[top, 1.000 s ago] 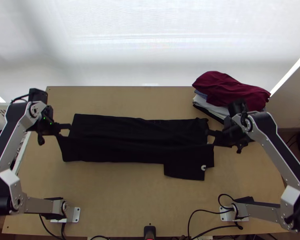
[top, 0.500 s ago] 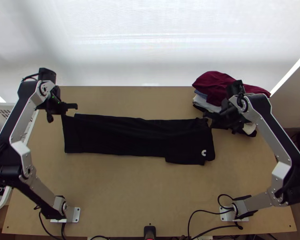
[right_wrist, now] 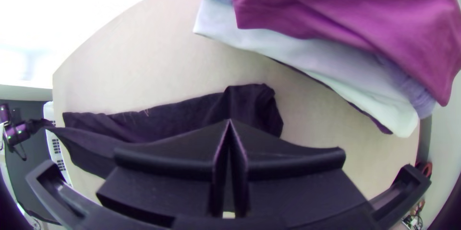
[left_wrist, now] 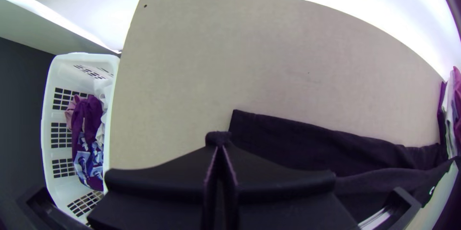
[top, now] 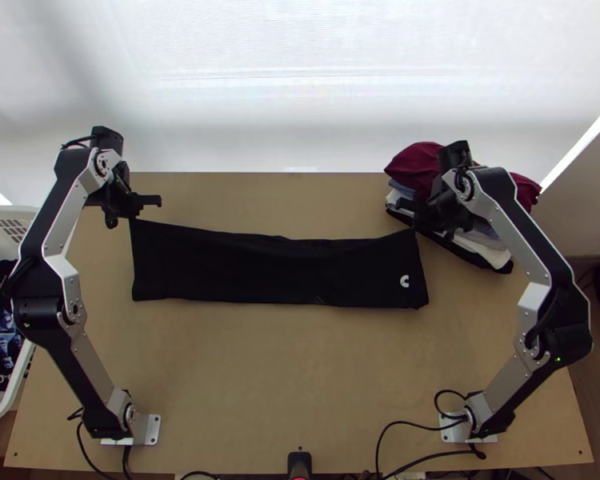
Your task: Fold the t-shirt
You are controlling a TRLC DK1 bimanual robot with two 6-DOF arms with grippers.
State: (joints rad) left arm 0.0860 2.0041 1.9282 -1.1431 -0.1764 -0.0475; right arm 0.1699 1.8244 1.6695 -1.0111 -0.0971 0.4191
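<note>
Black t-shirt in a long strip, mid-frame
A white mark sits by its lower right corner; beyond, the left hand and right hand pinch its upper corners, near the clothes pile at upper right.

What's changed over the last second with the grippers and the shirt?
The left gripper and right gripper moved toward the table's far edge, drawing the black t-shirt's near edge and white logo that way. The near flap no longer juts out. Both grippers now hold the shirt. The clothes stack stayed put.
</note>
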